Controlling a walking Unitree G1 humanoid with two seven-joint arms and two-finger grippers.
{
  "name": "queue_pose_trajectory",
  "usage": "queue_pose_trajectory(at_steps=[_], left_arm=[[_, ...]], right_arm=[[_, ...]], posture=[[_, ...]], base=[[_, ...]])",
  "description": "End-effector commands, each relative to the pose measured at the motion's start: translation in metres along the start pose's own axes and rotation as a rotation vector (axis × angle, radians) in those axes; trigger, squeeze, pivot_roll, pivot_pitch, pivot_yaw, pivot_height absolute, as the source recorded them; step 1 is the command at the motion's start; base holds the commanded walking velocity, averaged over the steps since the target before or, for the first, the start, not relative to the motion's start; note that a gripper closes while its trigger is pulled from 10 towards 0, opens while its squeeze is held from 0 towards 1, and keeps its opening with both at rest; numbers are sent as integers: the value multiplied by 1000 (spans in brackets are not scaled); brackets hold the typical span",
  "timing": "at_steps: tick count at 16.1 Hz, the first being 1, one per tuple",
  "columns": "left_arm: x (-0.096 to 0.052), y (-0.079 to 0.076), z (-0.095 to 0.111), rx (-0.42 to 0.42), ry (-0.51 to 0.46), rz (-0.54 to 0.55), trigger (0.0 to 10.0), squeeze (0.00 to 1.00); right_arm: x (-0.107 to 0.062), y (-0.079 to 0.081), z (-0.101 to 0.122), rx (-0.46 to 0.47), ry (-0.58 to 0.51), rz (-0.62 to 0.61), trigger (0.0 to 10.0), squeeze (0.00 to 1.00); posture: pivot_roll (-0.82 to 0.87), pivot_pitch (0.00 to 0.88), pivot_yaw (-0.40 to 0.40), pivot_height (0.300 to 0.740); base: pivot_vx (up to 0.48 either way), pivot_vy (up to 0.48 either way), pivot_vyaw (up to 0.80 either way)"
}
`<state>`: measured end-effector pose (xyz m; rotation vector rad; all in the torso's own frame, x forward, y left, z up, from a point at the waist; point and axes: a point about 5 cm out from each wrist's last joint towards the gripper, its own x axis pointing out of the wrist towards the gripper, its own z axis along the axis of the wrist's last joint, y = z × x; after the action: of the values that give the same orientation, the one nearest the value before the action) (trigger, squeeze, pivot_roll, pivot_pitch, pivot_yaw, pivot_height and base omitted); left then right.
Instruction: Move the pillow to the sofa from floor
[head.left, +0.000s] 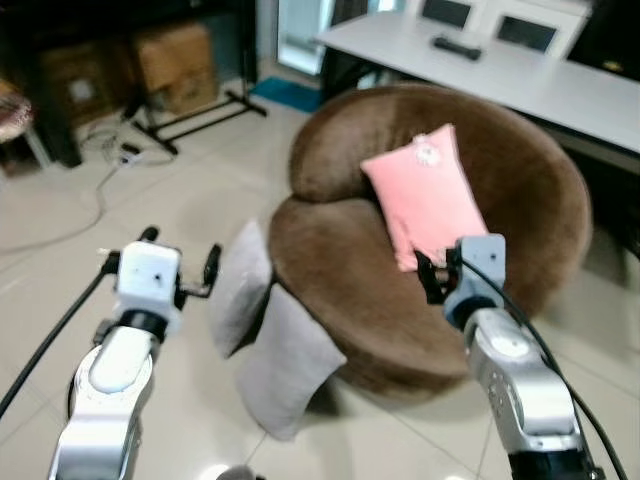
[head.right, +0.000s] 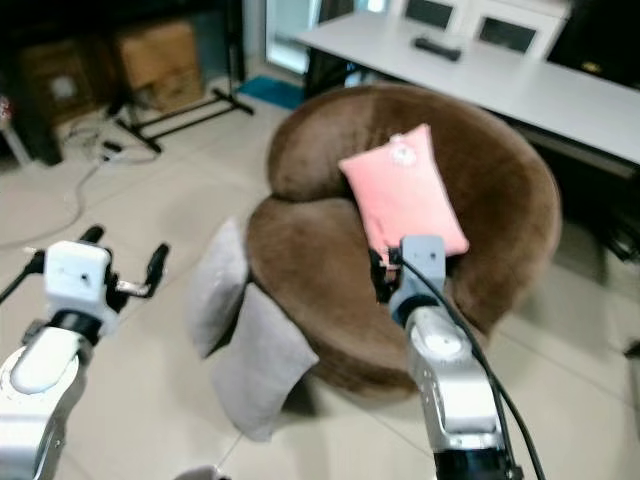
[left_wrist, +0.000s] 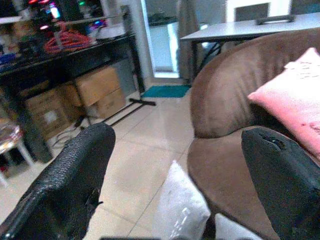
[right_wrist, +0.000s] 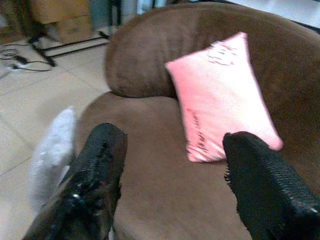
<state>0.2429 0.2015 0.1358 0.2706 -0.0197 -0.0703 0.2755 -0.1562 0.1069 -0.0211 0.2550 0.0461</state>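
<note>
Two grey pillows (head.left: 270, 340) lean on the sofa (head.left: 400, 320), both grippers (head.left: 180, 268) (head.left: 440, 275) spread empty: approach step, next reach down for one.

Both arms raised fwd; left claw (head.left: 180, 262) fingers spread wide, right claw (right_wrist: 175, 185) likewise, both empty.

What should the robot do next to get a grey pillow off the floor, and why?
Probably lower the left gripper toward the nearer grey pillow. Both grey pillows lean against the sofa on the floor, the left gripper's jaws are open and empty, and it is above and beside them, not touching.
</note>
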Motion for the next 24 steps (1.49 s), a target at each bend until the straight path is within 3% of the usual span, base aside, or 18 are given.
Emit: queue_pose_trajectory(at_steps=[1, 6, 9, 13, 14, 16, 17, 18, 19, 20, 24], left_arm=[[1, -2, 2, -14, -10, -9, 10000, 0], [2, 2, 2, -10, -8, -3, 10000, 0], [1, 3, 1, -7, -3, 0, 10000, 0], [2, 6, 1, -1, -3, 6, 10000, 0], [2, 7, 1, 3, -3, 9, 10000, 0], [2, 9, 2, 18, -9, 30, 10000, 0], [2, 10, 2, 22, -9, 40, 10000, 0], [2, 11, 2, 23, -10, 41, 10000, 0], [2, 11, 3, 23, -10, 41, 10000, 0], [3, 12, 3, 44, -17, 58, 10000, 0], [4, 13, 3, 78, -43, 79, 10000, 0]], right_arm=[[0, -1, 2, 0, -6, -2, 10000, 1000], [1, 0, 1, 8, -9, -16, 10000, 1000], [2, 1, 1, -35, -7, 0, 10000, 1000], [2, -3, 2, -5, -14, -29, 10000, 965], [2, -4, 3, 4, -28, -35, 10000, 694], [1, -5, 2, 28, -27, -43, 10000, 651], [1, -5, 1, 62, -37, -49, 10000, 537], [0, -4, 1, 52, -42, -39, 10000, 286], [0, -4, 1, 49, -42, -35, 10000, 286], [0, -5, -1, 46, -41, -42, 10000, 86], [0, -6, -1, 50, -43, -45, 10000, 82]], posture=[[41, 0, -75, 740], [48, 0, -74, 740], [50, 0, -77, 740], [49, 0, -74, 740], [48, 0, -72, 740], [49, 0, -70, 740], [49, 0, -69, 725], [49, 0, -68, 715], [49, 0, -68, 710], [48, 0, -67, 690], [48, 0, -67, 650]], base=[[266, 0, 800], [319, 0, 480], [325, 0, 267], [328, 0, 400], [330, 0, 0], [148, 0, 0], [0, 0, 0], [0, 0, 0], [0, 0, 0], [0, 0, 0], [0, 0, 0]])
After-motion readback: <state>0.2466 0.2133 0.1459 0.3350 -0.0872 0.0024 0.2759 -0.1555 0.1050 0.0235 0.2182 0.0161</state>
